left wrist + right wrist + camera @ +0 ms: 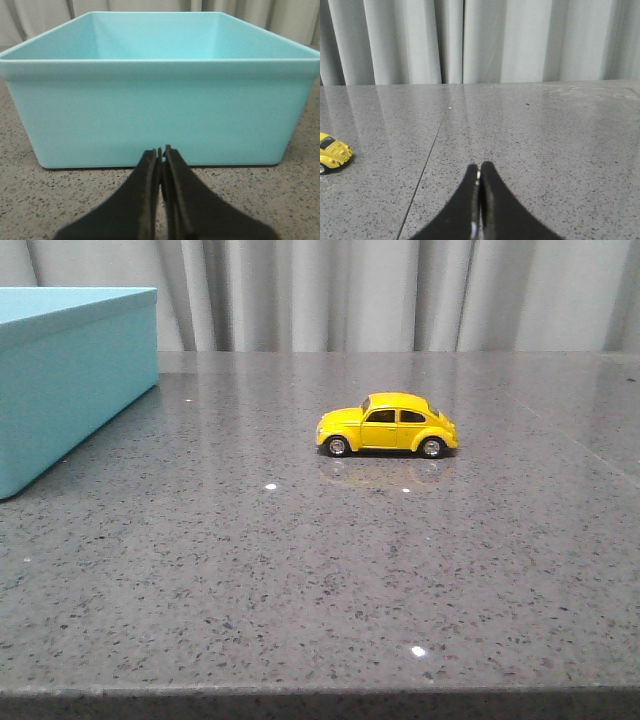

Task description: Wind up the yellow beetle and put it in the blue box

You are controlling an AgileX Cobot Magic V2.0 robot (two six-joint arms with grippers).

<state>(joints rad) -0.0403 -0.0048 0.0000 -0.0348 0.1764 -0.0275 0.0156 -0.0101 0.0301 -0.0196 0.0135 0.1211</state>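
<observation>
**Two closed grippers, one toy car alone on the desk**

Two things sit on the grey speckled desk (300,580): the yellow beetle (387,426) and the blue box (70,380). The beetle stands upright on all four wheels near the middle of the desk, side-on to the front camera with its nose toward the robot's left. Nothing touches it. A faint reflection of it shows in the polished surface beneath.

The blue box rests at the far left of the desk, well apart from the car, and is partly cut off by the edge of the front view. From the left wrist camera it is open at the top, its pale turquoise inner walls visible, with nothing seen inside.

The left gripper (161,155) sits low over the desk just in front of the near wall of the box, its jaws pressed together and holding nothing. The right gripper (479,172) is likewise closed and empty, over bare desk; the beetle lies off to one side of it, well apart. Grey curtains (400,290) hang behind the desk.
</observation>
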